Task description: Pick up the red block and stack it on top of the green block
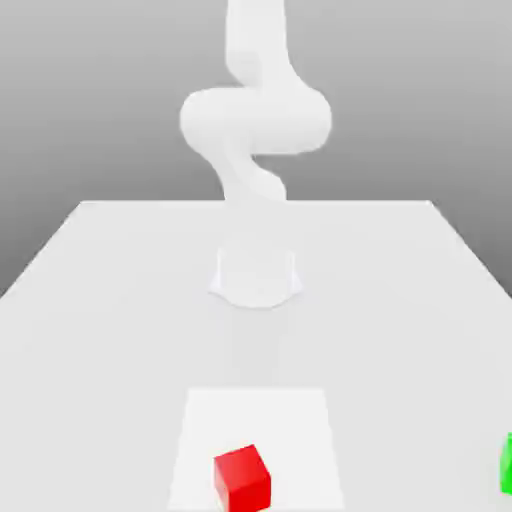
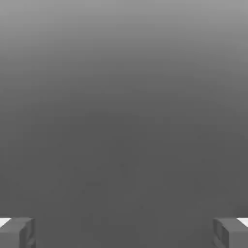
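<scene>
So the white arm is folded up high at the back of the pale bench, rising from a round base near the middle of it. In the hand view the gripper has its two grey fingertips way out at opposite edges of the picture with nothing but plain grey between them, so it's spread wide and carrying nothing. The red block sits at the near edge of the bench in the exterior view, on a slightly lighter square patch, turned a bit so a corner faces the camera. The green block is way over at the exterior view's right, cut off by the picture's edge so just a sliver of it shows. The two blocks are well apart, both resting flat on the bench, and the arm is nowhere near either one.
</scene>
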{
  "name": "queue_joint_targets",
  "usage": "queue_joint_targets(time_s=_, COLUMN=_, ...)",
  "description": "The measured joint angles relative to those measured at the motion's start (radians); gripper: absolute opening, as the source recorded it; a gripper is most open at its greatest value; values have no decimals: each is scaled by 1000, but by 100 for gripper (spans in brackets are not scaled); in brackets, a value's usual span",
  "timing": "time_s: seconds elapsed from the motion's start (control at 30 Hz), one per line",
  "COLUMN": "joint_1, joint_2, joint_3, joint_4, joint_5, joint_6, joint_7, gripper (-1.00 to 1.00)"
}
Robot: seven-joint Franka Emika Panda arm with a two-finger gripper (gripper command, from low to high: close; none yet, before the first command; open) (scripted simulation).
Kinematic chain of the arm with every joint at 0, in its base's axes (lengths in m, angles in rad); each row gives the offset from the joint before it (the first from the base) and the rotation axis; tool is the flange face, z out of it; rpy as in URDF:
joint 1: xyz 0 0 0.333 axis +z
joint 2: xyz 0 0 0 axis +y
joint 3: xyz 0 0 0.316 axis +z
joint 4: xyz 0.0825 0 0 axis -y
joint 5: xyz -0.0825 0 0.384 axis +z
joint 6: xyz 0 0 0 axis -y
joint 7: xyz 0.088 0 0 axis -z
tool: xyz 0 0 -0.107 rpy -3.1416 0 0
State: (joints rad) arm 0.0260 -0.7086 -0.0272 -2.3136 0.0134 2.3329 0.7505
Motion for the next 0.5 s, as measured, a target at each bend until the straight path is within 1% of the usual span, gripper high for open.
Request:
queue_joint_targets(time_s=0.3, joint_1=79, joint_2=333, joint_3=-84, joint_4=-49, joint_5=57, joint_6=119, joint_7=-186, gripper=0)
queue_joint_targets(time_s=0.5, joint_1=99, joint_2=551, joint_3=-106, joint_4=-82, joint_5=96, joint_6=197, joint_7=-309, gripper=0)
